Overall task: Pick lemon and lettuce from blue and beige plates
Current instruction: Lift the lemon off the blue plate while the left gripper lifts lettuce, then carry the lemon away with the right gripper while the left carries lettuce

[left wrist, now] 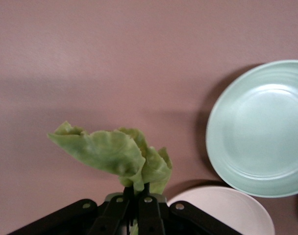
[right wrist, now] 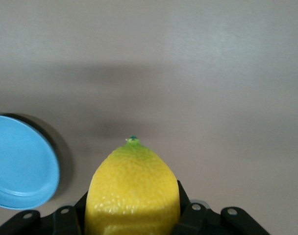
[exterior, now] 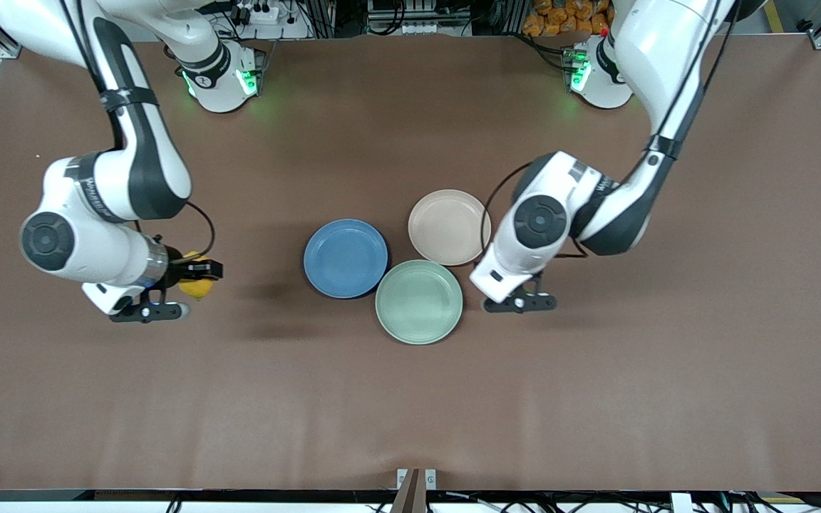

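**Both grippers loaded, plates bare**

Right gripper [right wrist: 132, 215] pinches the lemon [right wrist: 133, 191] over table toward the right arm's end, beside the blue plate [exterior: 346, 258]. Left gripper [left wrist: 134, 205] pinches the lettuce [left wrist: 114, 154] over table beside the beige plate [exterior: 449, 226] and green plate [exterior: 419, 301].
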